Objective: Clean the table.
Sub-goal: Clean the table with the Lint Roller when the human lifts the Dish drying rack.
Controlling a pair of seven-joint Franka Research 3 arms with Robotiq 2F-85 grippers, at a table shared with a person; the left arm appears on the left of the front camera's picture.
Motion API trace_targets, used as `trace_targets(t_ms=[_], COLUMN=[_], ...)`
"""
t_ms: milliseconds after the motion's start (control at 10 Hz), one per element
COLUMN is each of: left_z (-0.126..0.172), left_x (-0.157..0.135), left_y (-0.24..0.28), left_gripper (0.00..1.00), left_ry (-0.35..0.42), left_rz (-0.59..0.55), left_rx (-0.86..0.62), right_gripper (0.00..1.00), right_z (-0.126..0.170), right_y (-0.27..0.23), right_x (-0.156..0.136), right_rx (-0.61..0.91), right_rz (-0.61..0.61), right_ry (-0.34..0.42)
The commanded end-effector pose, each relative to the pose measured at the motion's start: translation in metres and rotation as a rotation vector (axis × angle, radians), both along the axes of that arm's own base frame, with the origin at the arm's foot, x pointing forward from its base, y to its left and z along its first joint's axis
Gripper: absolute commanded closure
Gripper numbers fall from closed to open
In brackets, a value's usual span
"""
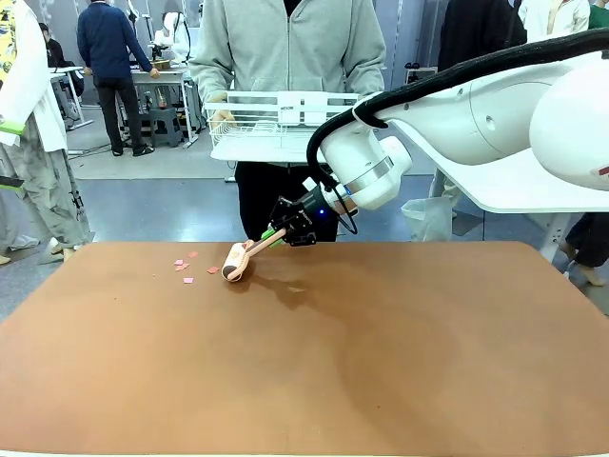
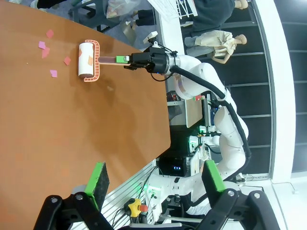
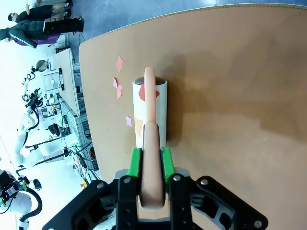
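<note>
The right jaws are closed tight on the handle of the roller, the pink handle pinched between the green pads. The left jaws stand wide open with nothing between them, low in the left wrist picture.

The counter is a broad, matte reddish-brown top that takes up the lower half of the front picture. The roller's white drum lies on it left of centre and close to the far edge, with a couple of coloured bits stuck to its paper. A few pink scraps lie just left of the drum, near it but apart.

The right arm comes in from the upper right of the front picture and slants down to the roller. Right of the roller and toward the bottom of the frame the brown top runs on wide; a thin pale edge shows along the bottom. In the right wrist picture a rounded corner sits at upper left, not far from the scraps.

Beyond the far edge a person holds a white wire basket. Grey floor and workbenches lie behind.
</note>
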State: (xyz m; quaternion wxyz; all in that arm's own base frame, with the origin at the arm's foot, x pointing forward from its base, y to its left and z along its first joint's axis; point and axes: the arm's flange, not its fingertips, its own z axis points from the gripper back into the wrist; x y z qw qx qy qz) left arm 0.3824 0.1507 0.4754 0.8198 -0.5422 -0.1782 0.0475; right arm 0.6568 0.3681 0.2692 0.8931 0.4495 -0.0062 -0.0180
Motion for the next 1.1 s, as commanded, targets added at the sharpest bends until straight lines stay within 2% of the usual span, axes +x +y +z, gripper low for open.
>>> trace_targets(t_ms=[0, 500, 800, 1000], left_z=[0.001, 0.001, 0.001, 0.001], left_x=[-0.002, -0.002, -0.002, -0.002], left_y=[0.002, 0.002, 0.002, 0.002], left_gripper=[0.0, 0.0, 0.0, 0.0], left_ry=[-0.013, -0.013, -0.013, -0.013], left_rz=[0.0, 0.0, 0.0, 0.0], left_rx=[-0.013, -0.013, -0.013, -0.013], right_gripper=[0.78, 0.78, 0.78, 0.78], right_z=[0.002, -0.001, -0.015, -0.026], right_y=[0.002, 0.009, 0.023, 0.044], right_x=[-0.003, 0.009, 0.012, 0.013], right_rx=[-0.002, -0.016, -0.042, -0.07], right_rz=[0.002, -0.003, -0.01, 0.032], right_ry=[0.0, 0.012, 0.038, 0.04])
